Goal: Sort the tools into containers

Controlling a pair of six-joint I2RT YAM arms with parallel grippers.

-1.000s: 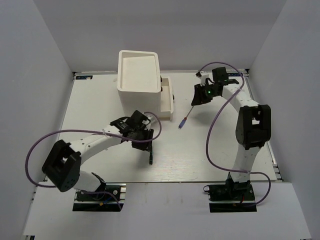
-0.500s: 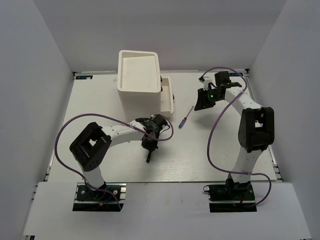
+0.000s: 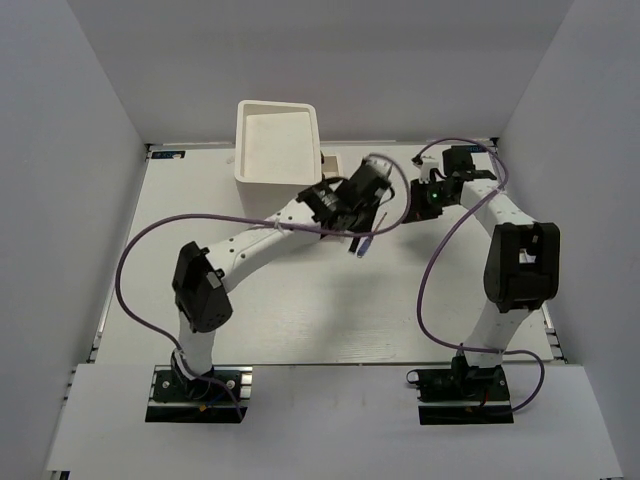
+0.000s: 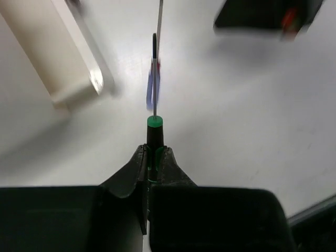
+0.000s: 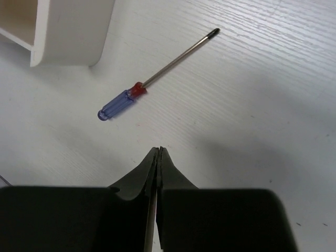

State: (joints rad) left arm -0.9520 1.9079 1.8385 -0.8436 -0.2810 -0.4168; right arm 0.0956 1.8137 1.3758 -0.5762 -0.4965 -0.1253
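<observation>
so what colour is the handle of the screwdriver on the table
Blue with a red band; the screwdriver shows best in the right wrist view.

Pretty clearly a robotics lab test cell, nothing homey about it. A white table (image 3: 300,320) is boxed in on three sides by plain pale panels (image 3: 70,150). A left arm (image 3: 250,245) and a right arm (image 3: 520,265) are bolted onto metal mounts (image 3: 195,392) at the near edge. Purple cables (image 3: 421,290) are left looping in the open, and a green status light (image 3: 433,196) is lit on the right one.
</observation>
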